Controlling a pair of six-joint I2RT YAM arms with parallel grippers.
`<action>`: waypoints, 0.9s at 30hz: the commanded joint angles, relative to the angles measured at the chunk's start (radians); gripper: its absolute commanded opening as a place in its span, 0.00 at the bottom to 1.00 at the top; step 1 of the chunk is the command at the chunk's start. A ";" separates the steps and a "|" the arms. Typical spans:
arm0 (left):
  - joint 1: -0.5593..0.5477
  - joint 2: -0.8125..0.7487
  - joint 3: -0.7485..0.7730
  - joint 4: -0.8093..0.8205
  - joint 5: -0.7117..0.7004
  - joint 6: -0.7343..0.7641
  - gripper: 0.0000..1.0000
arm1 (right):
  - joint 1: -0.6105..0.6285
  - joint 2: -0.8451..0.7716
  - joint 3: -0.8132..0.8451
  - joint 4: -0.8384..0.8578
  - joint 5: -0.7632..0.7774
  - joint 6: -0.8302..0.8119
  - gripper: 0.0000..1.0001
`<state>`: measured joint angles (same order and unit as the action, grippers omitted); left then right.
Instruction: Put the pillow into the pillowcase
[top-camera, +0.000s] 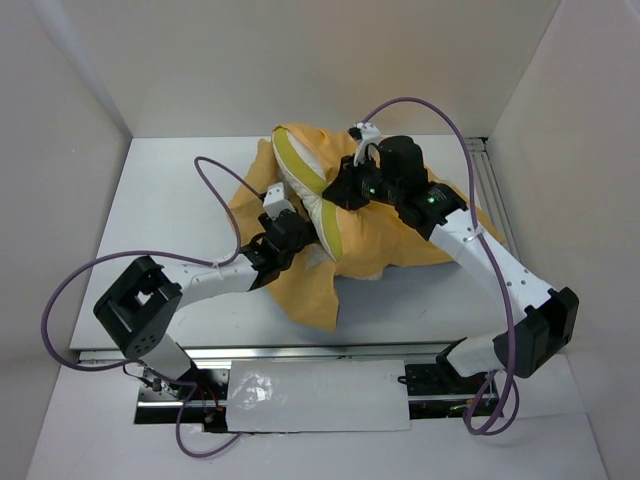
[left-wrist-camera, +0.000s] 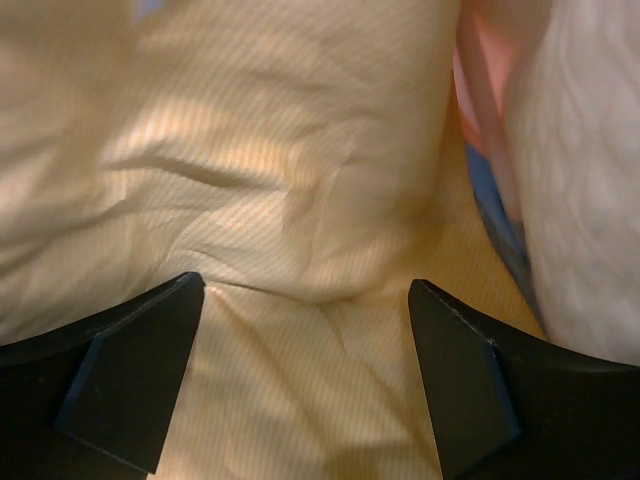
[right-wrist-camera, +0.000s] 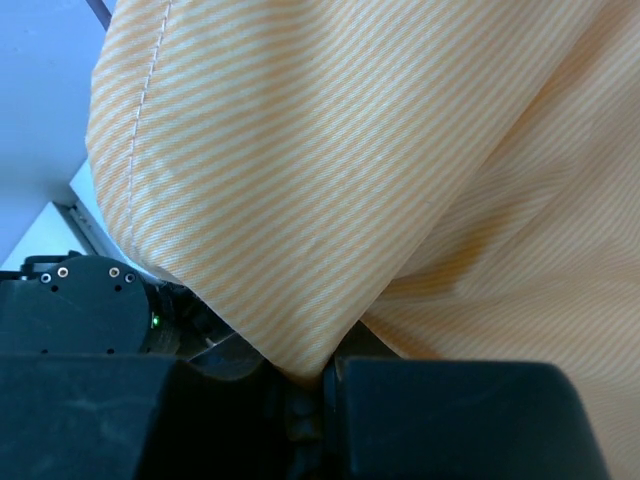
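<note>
The mustard-orange pillowcase (top-camera: 380, 250) lies crumpled in the middle of the table. The white pillow (top-camera: 325, 215) with a yellow edge sticks partly out of its upper left part. My right gripper (top-camera: 345, 190) is shut on a fold of the pillowcase (right-wrist-camera: 330, 200), the cloth pinched between its pads. My left gripper (top-camera: 285, 240) is open, its jaws wide apart over the pale cloth (left-wrist-camera: 300, 230) of the case, right beside the white pillow (left-wrist-camera: 590, 170). In the left wrist view its own gripper (left-wrist-camera: 305, 370) has nothing between its fingers.
The white table (top-camera: 160, 200) is walled on three sides. A rail (top-camera: 490, 180) runs along the right side. Purple cables loop over the left of the table and above the pillow. A plastic sheet (top-camera: 320, 395) lies between the arm bases.
</note>
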<state>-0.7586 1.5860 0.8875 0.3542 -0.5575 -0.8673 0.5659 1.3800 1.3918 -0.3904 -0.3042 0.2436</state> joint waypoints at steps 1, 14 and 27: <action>-0.015 -0.041 0.001 0.166 -0.136 0.021 0.97 | 0.008 -0.044 0.079 0.151 -0.110 0.049 0.00; 0.042 0.140 0.231 -0.038 -0.191 -0.067 0.92 | -0.011 -0.084 0.038 0.193 -0.240 0.100 0.00; 0.202 -0.323 -0.057 -0.155 0.139 0.151 0.00 | -0.038 -0.032 -0.016 0.002 0.327 0.026 0.00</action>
<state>-0.5991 1.4471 0.8997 0.2028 -0.4881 -0.8341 0.5346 1.3525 1.3808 -0.3927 -0.2016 0.2909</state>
